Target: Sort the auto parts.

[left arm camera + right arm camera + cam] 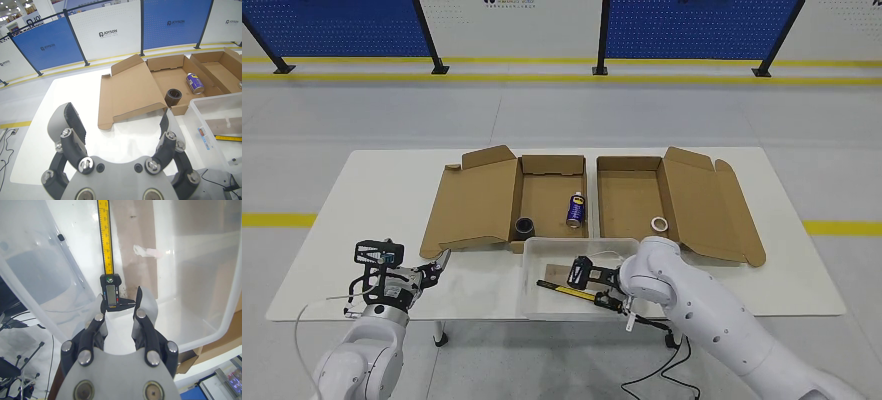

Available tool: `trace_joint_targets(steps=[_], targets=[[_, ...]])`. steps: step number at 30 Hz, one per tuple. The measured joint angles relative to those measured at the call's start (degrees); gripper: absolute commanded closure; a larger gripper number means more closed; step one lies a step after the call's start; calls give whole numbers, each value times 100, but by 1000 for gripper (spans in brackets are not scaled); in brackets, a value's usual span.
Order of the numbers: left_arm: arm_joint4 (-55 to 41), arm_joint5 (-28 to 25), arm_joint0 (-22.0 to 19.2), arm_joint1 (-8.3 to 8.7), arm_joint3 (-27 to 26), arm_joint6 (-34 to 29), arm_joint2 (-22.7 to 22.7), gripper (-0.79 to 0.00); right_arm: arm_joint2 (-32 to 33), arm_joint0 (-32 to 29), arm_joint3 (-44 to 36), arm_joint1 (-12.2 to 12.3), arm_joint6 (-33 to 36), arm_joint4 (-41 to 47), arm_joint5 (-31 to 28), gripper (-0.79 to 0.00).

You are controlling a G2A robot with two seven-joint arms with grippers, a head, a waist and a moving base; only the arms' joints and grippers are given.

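My right jaws straddle the caliper (110, 294) at its blocky black head, yellow ruled beam lying flat inside the clear plastic bin (226, 317). My left jaws hang released, ribbed black pads (74, 121) spread, above the smooth white worktop (56, 98).

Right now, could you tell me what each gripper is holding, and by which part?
Right gripper: holding nothing yet, part open around the yellow-and-black digital caliper's display head. Left gripper: open, holding nothing.

Yellow caliper (110, 291) lies flat in the clear bin (530, 285). Blue can (575, 209) lies on its side and black sleeve (525, 226) stands upright in the left box (547, 200). Tape roll (659, 224) lies in the right box (627, 200).
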Motion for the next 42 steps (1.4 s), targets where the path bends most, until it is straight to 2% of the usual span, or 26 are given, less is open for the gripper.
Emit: trace_joint_targets(steps=[37, 42], targets=[[0, 0, 0, 0, 0, 0, 0, -785, -485, 261, 774, -231, -102, -24, -7, -360], [0, 0, 0, 0, 0, 0, 0, -785, -496, 302, 784, -258, -140, -156, 157, -366]])
